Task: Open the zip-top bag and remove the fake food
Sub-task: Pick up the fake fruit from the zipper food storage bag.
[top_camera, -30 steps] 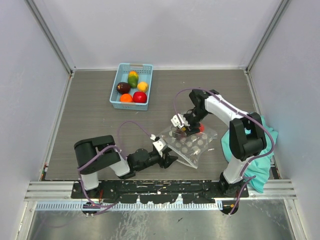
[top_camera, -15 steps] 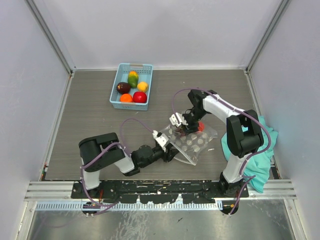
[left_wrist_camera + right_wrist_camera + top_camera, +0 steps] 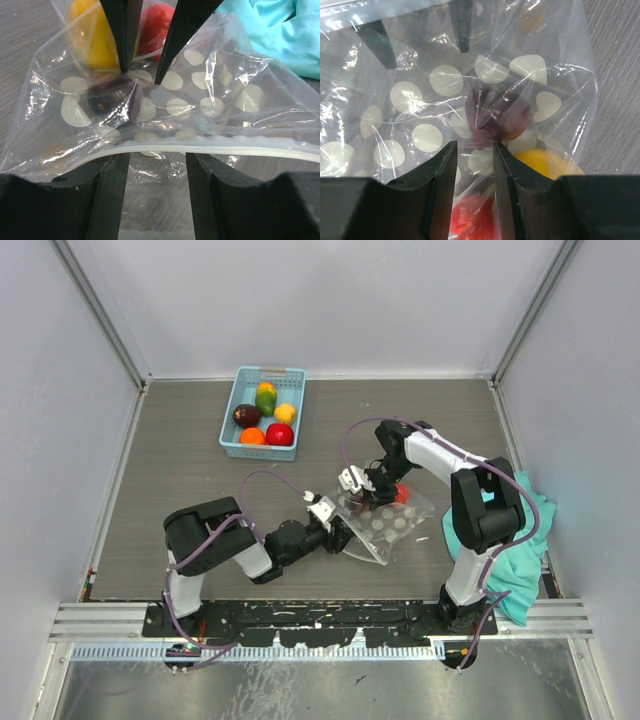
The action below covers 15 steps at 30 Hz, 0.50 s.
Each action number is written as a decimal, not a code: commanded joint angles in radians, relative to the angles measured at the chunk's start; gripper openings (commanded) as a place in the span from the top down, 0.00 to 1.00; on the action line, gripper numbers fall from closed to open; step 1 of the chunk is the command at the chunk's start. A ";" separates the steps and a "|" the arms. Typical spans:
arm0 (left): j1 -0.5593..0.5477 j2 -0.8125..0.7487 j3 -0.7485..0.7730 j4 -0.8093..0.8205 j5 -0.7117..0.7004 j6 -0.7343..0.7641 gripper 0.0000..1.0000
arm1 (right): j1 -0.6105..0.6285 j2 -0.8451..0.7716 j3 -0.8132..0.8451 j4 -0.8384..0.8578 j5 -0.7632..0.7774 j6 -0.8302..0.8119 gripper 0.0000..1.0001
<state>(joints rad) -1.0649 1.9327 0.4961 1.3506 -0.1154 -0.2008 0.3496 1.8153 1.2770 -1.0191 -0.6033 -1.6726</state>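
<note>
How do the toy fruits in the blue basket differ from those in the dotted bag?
The basket fruits lie uncovered in the basket; the bag fruits are inside the clear bag. About five show in the basket; only three show in the bag: yellow, red, dark purple. The basket stands far back on the table; the bag lies nearer the front. Both sets are small and glossy.

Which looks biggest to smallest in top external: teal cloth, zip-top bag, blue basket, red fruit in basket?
1. teal cloth, though the right arm hides part.
2-3. zip-top bag and blue basket: look alike, not ranked.
4. red fruit.
</note>
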 commanded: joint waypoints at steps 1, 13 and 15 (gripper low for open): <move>0.020 0.017 0.029 0.081 0.042 0.011 0.55 | 0.004 0.018 0.007 -0.032 -0.021 -0.002 0.62; 0.051 0.008 0.023 0.081 0.089 0.010 0.77 | 0.011 0.054 0.043 -0.147 -0.059 -0.045 0.76; 0.059 -0.006 0.019 0.080 0.098 0.017 0.78 | 0.014 0.056 0.047 -0.168 -0.067 -0.057 0.76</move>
<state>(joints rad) -1.0210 1.9545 0.5053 1.3502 -0.0368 -0.2005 0.3527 1.8675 1.2850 -1.1091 -0.6243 -1.6905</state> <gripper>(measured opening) 0.230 0.245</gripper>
